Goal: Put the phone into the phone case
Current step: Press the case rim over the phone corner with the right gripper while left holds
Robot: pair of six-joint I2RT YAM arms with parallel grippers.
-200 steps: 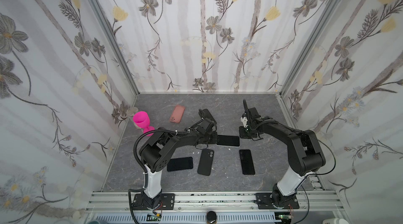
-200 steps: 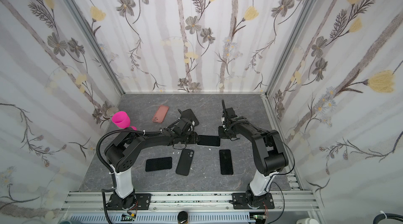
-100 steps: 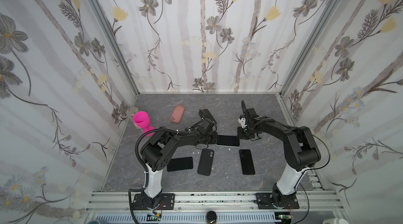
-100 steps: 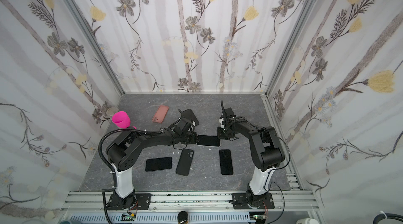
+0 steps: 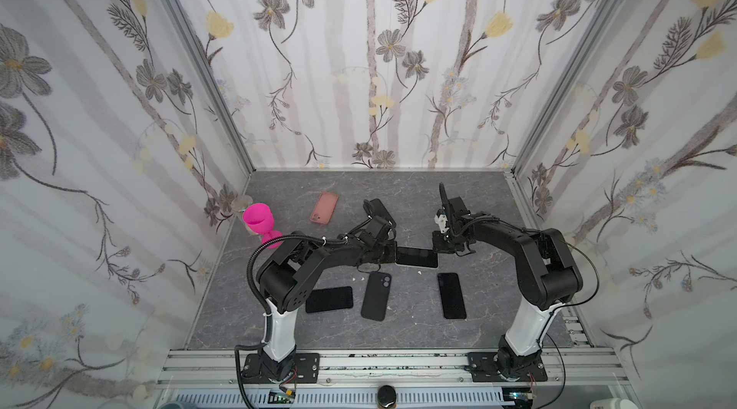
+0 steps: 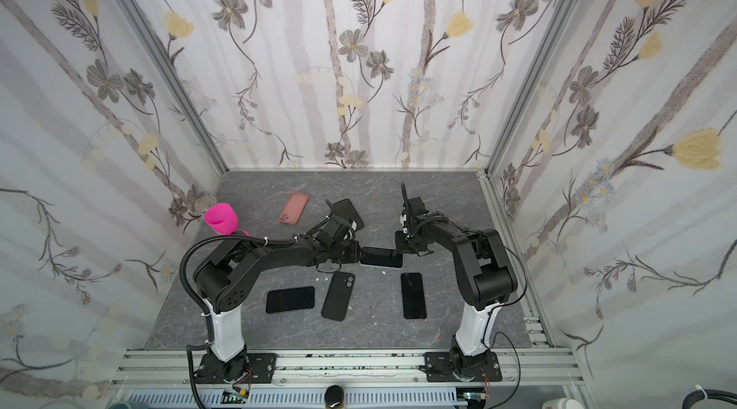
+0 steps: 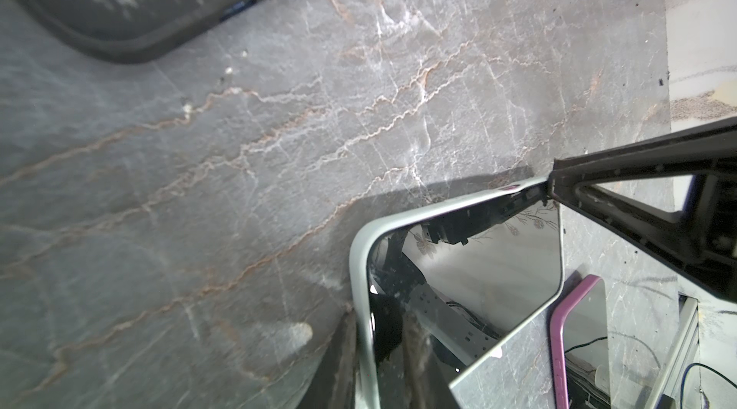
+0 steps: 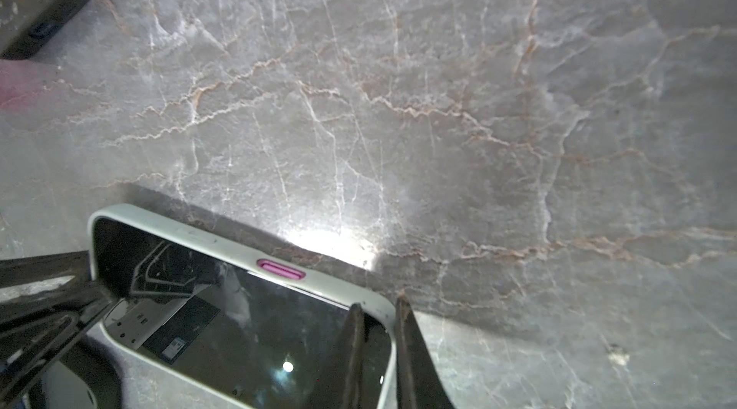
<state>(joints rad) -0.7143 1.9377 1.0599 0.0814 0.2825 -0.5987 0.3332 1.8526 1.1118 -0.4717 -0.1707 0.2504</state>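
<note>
A phone [image 5: 416, 256] with its dark screen up sits inside a pale grey-green phone case [image 7: 357, 267] on the table's middle, seen in both top views. My left gripper [image 5: 393, 255] is shut on the case's left end, with the pale rim pinched between its fingers [image 7: 346, 363]. My right gripper [image 5: 438, 247] is part open around the rim at the opposite end, near a corner [image 8: 379, 347]. The case's long side carries a pink button [image 8: 281, 269]. The screen [image 8: 247, 331] reflects the arms.
A black case [image 5: 376, 295], a black phone [image 5: 329, 299] and a purple-edged phone [image 5: 451, 295] lie nearer the front. Behind lie a pink case [image 5: 324, 208] and another black case [image 5: 379, 209]. At the left wall stands a magenta cup [image 5: 258, 221].
My left gripper's jaws have narrowed onto the case's rim. The right gripper has shifted slightly left toward the phone's end.
</note>
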